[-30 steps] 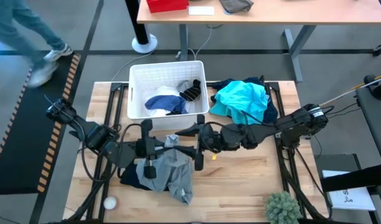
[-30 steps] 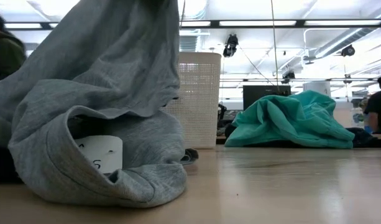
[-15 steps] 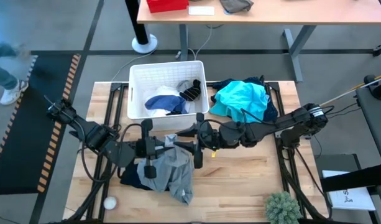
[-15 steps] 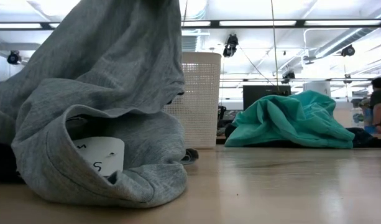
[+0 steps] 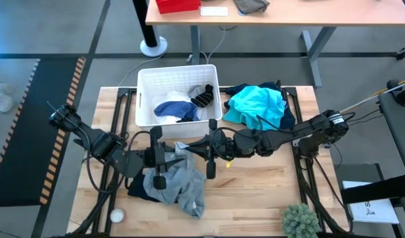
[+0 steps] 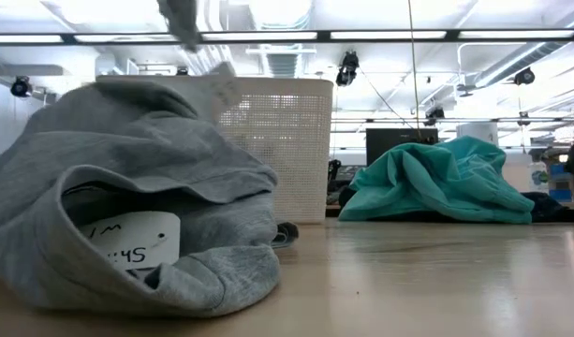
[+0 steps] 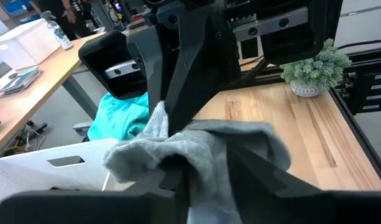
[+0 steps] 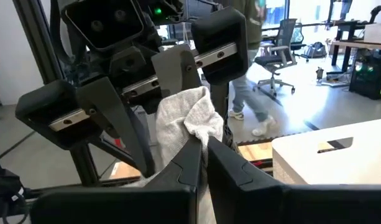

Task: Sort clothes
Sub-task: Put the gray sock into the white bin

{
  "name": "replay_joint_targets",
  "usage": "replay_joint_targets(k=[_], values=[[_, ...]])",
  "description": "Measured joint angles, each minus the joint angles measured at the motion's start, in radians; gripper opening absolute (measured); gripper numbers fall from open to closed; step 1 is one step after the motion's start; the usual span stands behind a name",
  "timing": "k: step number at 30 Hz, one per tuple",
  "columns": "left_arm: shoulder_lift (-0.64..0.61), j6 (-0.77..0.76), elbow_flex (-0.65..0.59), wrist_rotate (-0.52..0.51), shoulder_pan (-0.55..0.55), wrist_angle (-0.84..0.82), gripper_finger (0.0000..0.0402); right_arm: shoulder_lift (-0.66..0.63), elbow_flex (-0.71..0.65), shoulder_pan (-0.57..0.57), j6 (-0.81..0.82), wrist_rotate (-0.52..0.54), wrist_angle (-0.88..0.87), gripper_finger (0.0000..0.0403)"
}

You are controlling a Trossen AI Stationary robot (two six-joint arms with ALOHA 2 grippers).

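The right end effector (image 5: 203, 149) is pinched closed on a small light grey piece of clothing, its two dark fingers (image 8: 196, 163) meeting on the cloth near the middle of the light wooden surface (image 5: 255, 192). The left end effector (image 5: 164, 157) faces it from just beside, its fingers (image 7: 178, 74) parted around the same piece; whether they touch the cloth I cannot tell. A separate grey garment lies heaped on the surface below both arms, partly over a dark navy garment (image 5: 137, 190). A crumpled teal garment (image 5: 255, 106) lies beside the white plastic basket (image 5: 144, 99), which holds blue and white clothes (image 5: 172, 111) and dark striped socks (image 5: 203, 98).
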Motion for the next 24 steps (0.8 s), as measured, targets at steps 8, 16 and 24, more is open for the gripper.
replay_joint_targets(k=[8, 16, 24], values=[[0.000, -0.080, -0.010, -0.010, 0.000, -0.064, 0.0177, -0.051, 0.000, -0.011, -0.060, 0.000, 0.010, 0.0001], [-0.023, -0.118, -0.101, -0.094, 0.000, -0.065, 0.0230, -0.070, 0.000, -0.115, -0.085, -0.001, 0.000, 0.0000], [-0.081, -0.178, -0.202, -0.124, 0.000, -0.046, 0.0230, -0.086, -0.001, -0.281, -0.079, -0.061, 0.008, 0.0000]])
